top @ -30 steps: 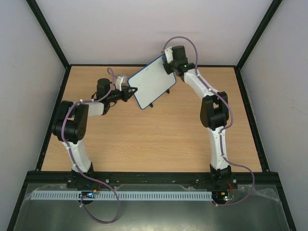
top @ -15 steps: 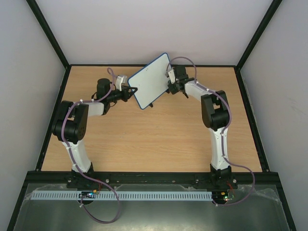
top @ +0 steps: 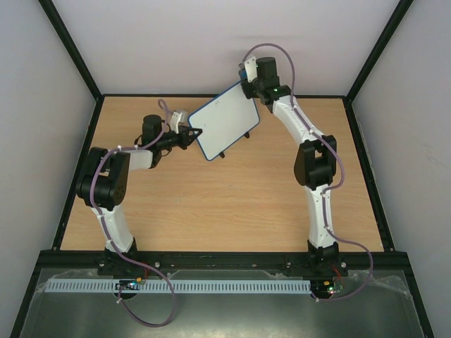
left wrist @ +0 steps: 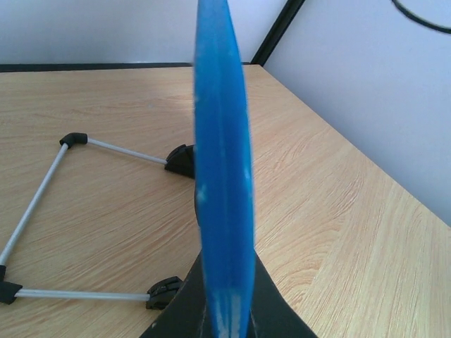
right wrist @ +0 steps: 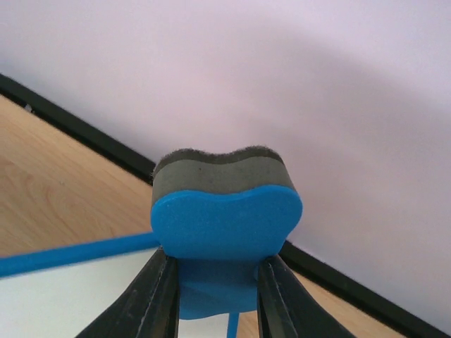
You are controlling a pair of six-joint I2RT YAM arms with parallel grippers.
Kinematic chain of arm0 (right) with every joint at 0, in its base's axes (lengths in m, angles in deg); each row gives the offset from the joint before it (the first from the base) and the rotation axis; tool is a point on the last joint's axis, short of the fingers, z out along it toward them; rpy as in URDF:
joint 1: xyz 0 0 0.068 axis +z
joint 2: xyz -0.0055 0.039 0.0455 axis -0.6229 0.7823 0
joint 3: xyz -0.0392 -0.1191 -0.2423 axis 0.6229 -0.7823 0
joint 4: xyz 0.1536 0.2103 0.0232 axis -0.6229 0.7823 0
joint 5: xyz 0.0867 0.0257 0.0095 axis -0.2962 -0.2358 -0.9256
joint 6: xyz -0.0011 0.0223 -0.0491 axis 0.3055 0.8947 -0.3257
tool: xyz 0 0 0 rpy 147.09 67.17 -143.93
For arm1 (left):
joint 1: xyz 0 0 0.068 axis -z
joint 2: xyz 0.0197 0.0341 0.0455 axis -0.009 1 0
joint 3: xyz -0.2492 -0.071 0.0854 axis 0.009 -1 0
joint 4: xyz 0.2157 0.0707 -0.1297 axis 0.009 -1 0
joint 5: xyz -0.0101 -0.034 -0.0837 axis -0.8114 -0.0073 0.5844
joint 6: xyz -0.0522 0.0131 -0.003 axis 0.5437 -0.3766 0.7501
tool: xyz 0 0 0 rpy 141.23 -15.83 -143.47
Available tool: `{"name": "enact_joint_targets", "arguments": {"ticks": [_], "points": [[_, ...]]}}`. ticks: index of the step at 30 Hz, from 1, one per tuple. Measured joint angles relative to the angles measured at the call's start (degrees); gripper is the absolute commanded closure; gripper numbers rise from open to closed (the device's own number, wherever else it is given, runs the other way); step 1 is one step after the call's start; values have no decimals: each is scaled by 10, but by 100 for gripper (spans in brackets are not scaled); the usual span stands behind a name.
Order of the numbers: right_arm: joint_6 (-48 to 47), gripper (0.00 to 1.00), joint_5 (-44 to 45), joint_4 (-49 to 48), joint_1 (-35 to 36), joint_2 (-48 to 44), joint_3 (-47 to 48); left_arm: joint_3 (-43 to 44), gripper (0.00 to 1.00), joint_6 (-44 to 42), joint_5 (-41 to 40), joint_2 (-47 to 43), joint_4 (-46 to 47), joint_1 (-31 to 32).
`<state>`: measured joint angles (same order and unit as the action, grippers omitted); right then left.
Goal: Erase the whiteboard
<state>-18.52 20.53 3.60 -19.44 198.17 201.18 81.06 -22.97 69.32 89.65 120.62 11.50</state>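
Observation:
The whiteboard point(top: 225, 125), white with a thin blue frame and black feet, is held tilted up off the table. My left gripper point(top: 192, 134) is shut on its lower left edge; in the left wrist view the blue frame edge point(left wrist: 223, 169) runs straight up between the black fingers point(left wrist: 176, 310). My right gripper point(top: 246, 83) is at the board's top right corner, shut on a blue eraser point(right wrist: 225, 225) with a dark felt face. The board's white face point(right wrist: 70, 296) and blue edge show below the eraser in the right wrist view.
A thin frame of white rods with black corner joints point(left wrist: 42, 183) shows on the wooden table point(top: 211, 204) beside the board in the left wrist view. Black-framed walls point(top: 77, 70) close in the table on three sides.
My right gripper with the eraser has moved from the board's right edge up to its top right corner. The board's top has tipped slightly. The left arm has not moved.

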Motion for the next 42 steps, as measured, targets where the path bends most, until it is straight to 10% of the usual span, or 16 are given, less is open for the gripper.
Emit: {"name": "enact_joint_targets", "arguments": {"ticks": [13,27,42], "points": [[2,98,4,-39,-13,-32,-261,0,97,7,-6,0,-1,0],[-19,98,12,6,-17,-5,-64,0,97,1,-2,0,-1,1],[6,98,-41,-14,-25,-23,-254,0,97,5,-6,0,-1,1]]}}
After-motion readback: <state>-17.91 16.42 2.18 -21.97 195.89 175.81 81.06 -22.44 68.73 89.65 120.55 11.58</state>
